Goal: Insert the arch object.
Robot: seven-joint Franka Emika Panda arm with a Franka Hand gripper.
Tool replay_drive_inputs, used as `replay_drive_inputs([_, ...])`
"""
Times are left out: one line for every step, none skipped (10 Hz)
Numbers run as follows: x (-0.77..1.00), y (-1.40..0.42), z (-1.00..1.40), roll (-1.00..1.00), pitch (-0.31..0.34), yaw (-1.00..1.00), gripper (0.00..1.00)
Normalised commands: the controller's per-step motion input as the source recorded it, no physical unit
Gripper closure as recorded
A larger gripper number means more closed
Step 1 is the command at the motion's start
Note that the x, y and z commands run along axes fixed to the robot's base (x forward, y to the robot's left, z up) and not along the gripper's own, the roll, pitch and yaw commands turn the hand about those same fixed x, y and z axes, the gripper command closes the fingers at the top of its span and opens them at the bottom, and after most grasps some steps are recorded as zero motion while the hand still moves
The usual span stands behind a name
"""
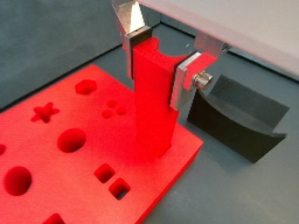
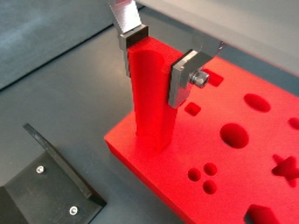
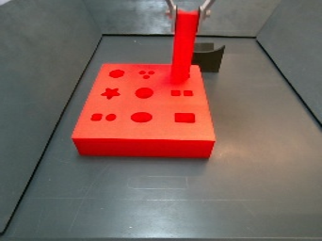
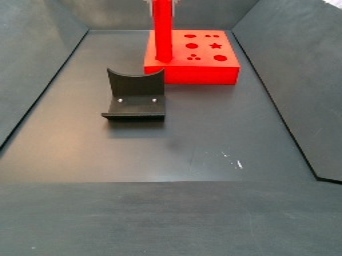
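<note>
The arch object [image 1: 155, 101] is a long bright red bar standing upright. Its lower end meets a corner of the flat red board with shaped holes [image 1: 65, 140]. My gripper [image 1: 163, 54] is shut on the bar's upper end, one silver finger [image 1: 187, 80] on each side. The bar also shows in a wrist view [image 2: 152, 92] with the gripper [image 2: 158, 57] and board [image 2: 233, 166]. In both side views the bar [image 3: 184, 45] [image 4: 162, 30] stands upright at the board's [image 3: 141, 118] [image 4: 201, 60] edge nearest the fixture. Whether the bar's foot sits in a hole is hidden.
The fixture [image 1: 239, 118], a dark L-shaped bracket with a curved notch, stands on the floor beside the board's corner; it shows in the other views too [image 2: 47, 188] [image 3: 209, 58] [image 4: 134, 95]. Grey bin walls ring the floor [image 4: 174, 160].
</note>
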Motion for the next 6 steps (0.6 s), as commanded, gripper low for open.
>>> replay_drive_inputs([0.0,0.0,-0.91,0.11,-0.143,0.0,1.0])
replay_drive_inputs([0.0,0.0,-0.91,0.09,-0.161,0.0,1.0])
replay_drive_inputs([0.0,0.0,-0.87,0.04,-0.17,0.0,1.0])
replay_drive_inputs([0.0,0.0,-0.78,0.02,-0.167,0.0,1.0])
replay_drive_inputs([0.05,0.0,-0.61,0.0,-0.149,0.0,1.0])
replay_drive_inputs([0.0,0.0,0.0,0.0,0.0,0.0,1.0])
